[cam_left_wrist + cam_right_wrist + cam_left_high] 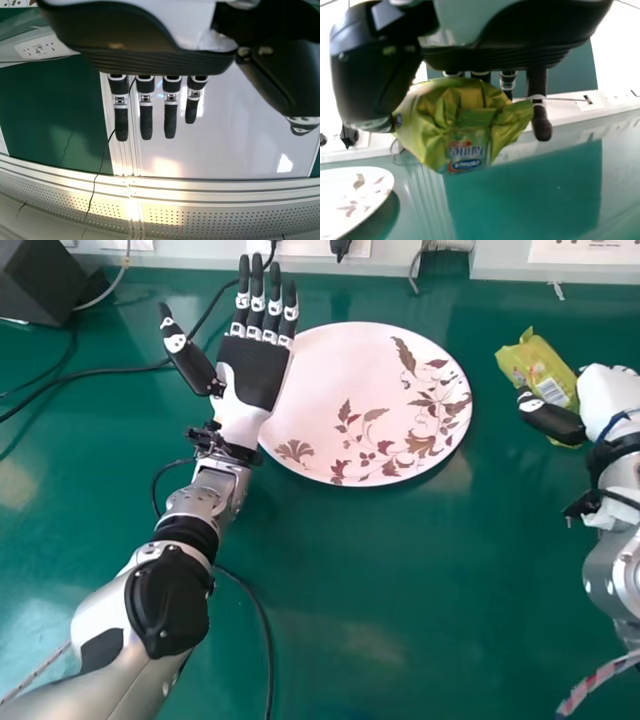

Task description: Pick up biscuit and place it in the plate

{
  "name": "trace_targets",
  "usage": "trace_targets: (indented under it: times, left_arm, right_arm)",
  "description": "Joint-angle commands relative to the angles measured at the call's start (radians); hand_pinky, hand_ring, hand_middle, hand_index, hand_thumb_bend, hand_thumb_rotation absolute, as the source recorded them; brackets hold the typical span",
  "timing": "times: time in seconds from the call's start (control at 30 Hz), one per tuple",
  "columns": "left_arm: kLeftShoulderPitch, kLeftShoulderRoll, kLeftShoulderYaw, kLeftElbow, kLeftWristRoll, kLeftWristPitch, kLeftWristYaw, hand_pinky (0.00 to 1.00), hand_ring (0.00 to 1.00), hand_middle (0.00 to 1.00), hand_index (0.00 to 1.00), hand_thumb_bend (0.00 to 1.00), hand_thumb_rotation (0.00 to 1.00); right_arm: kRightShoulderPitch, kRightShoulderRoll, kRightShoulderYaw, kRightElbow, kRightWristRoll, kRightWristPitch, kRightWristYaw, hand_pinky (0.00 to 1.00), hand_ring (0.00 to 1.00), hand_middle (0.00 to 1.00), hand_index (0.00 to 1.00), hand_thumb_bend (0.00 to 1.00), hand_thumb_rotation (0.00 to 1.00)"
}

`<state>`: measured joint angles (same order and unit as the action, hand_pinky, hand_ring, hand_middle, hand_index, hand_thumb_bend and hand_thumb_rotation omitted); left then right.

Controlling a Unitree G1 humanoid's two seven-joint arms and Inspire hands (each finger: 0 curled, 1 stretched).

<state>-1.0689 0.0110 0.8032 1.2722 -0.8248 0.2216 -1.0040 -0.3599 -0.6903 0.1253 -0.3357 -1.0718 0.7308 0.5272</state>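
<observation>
The tabletop (400,570) looks smooth and glossy, with soft reflections. Near its far edge, the plate (345,365) has a smooth, lightly shiny face. The packet (540,362) looks like thin, crinkled plastic film with a sheen. The left robot hand (252,372) pairs matt black plastic with smoother white plastic; the left forearm (205,492) looks like satin metal. The striped cord (598,681) looks like woven cloth.

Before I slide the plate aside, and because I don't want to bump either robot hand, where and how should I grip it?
Probably the near rim of the plate, coming from the front, thumb above, fingers beneath. Its edge flares out, with shadow under it. The left hand overlaps the left rim; the right hand is off to the right.
</observation>
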Motion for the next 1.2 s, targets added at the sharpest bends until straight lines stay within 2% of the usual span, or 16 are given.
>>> trace_targets:
  times: [0.0, 0.33, 0.63, 0.93, 1.17]
  left_arm:
    - [-0.004, 0.000, -0.015, 0.002, 0.013, -0.010, -0.011, 0.68, 0.79, 0.83, 0.91, 0.98, 0.25]
    - [-0.002, -0.006, -0.023, -0.001, 0.031, -0.024, -0.012, 0.70, 0.80, 0.84, 0.93, 0.97, 0.26]
    - [0.000, -0.003, -0.045, -0.002, 0.054, -0.053, -0.019, 0.68, 0.77, 0.84, 0.93, 0.98, 0.27]
    - [0.001, -0.003, -0.052, 0.000, 0.066, -0.080, -0.017, 0.70, 0.77, 0.83, 0.93, 0.98, 0.26]
    - [0.000, -0.001, -0.054, 0.003, 0.069, -0.076, -0.019, 0.70, 0.76, 0.82, 0.92, 0.98, 0.25]
  right_arm:
    - [0.014, 0.003, -0.019, -0.035, -0.019, -0.009, -0.008, 0.16, 0.07, 0.48, 0.48, 0.50, 0.00]
    - [0.027, 0.026, -0.041, -0.089, -0.045, -0.031, 0.005, 0.17, 0.11, 0.48, 0.48, 0.50, 0.00]
    - [0.041, 0.067, -0.055, -0.139, -0.056, -0.088, -0.029, 0.16, 0.13, 0.48, 0.48, 0.50, 0.00]
    - [0.052, 0.111, -0.067, -0.160, -0.067, -0.140, -0.086, 0.16, 0.15, 0.48, 0.48, 0.50, 0.00]
    - [0.064, 0.136, -0.082, -0.171, -0.055, -0.196, -0.135, 0.16, 0.16, 0.48, 0.48, 0.50, 0.00]
